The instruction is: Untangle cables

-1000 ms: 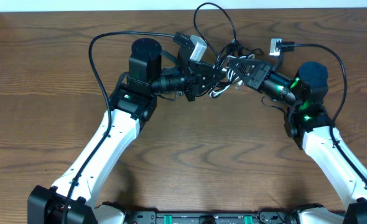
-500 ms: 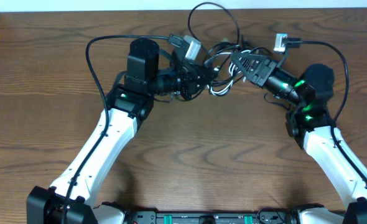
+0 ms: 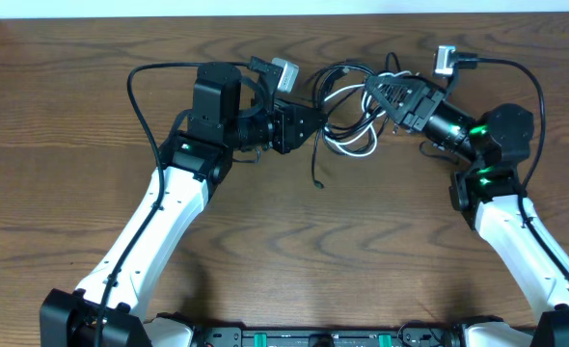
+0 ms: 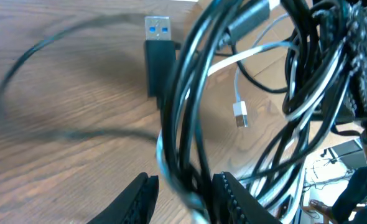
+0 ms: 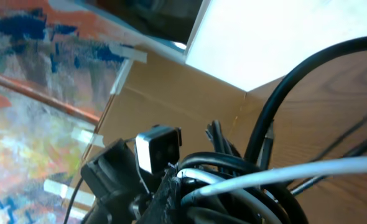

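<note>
Okay, starting at left gripper [image 4: 182,190]: fingers [image 4: 141,198] parted, bundle of black cables [image 4: 182,118] threaded up through the gap, crowding the finger on the right of the frame. Can't tell whether pinched or just running through. From overhead, sits at the left edge of the tangle, pointing right into it. One thin black cord end [image 3: 316,166] running from just beside the tips toward the near side of the table [image 3: 284,251], end lying free.

Past those fingers in the left wrist view: black USB-A plug [image 4: 159,59] seen against the wood, blue insert in its metal shell. Can't tell whether resting or hanging. To its right, small white plug [image 4: 240,115] hanging among the black loops.

Over to right gripper [image 3: 385,93]: clenched, tips buried in the right side of the same tangle. Right wrist view packed with black cords, plus the white cable [image 5: 277,169] coming straight out at the tips. Looks like a grip on the cables.

Tangle itself: between the two grippers, near the table's far edge, white loops sagging toward the near side. Grippers near each other, not touching, bridged by cords.

Writing: can't read any on plugs or arm housings, too blurred or small. Green status lights [image 3: 477,130] lit on the right arm.
</note>
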Tool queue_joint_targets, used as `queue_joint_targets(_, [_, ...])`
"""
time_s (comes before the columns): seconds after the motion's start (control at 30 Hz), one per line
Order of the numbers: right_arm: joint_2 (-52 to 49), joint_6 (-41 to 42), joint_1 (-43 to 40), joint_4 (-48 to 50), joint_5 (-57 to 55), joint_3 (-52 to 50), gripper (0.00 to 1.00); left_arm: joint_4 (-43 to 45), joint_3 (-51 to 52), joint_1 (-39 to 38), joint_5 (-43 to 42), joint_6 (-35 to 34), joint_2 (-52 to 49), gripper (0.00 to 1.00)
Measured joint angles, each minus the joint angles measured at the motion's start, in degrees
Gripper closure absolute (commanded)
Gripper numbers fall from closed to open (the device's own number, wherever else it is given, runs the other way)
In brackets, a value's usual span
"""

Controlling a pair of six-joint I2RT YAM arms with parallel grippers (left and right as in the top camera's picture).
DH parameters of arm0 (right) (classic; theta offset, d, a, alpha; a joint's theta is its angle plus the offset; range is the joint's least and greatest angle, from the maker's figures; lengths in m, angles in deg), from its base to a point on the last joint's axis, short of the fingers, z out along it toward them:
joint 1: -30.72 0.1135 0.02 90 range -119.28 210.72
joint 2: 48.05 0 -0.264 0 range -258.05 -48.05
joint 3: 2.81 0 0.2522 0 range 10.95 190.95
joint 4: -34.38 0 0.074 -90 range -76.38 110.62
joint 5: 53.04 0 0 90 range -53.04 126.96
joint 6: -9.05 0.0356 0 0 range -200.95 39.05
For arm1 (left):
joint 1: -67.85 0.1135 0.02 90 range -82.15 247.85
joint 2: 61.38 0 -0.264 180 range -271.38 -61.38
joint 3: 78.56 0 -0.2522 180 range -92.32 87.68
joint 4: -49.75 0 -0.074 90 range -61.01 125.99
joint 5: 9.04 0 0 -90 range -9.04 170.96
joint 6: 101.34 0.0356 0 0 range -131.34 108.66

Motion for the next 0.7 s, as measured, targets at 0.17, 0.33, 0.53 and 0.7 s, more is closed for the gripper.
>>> queue_joint_targets(0.17, [0.00, 1.07, -3.15, 0.33, -0.52, 0.00, 0.99, -0.59, 0.00, 0.20, 0.70, 0.00, 0.00, 0.67])
queue_joint_targets(0.33, [0.00, 1.53, -4.83, 0.42, -0.79, 0.00, 0.99, -1.05, 0.02, 0.37, 0.46, 0.00, 0.00, 0.66])
queue_joint_targets(0.53, [0.00, 1.33, -4.94, 0.44, -1.92, 0.00, 0.99, -1.03, 0.00, 0.37, -1.40, -3.78, 0.00, 0.66])
queue_joint_targets(0.7, [0.00, -0.20, -4.94, 0.59, -4.94, 0.00, 0.99, -0.96, 0.00, 0.35, -1.68, -15.26, 0.00, 0.66])
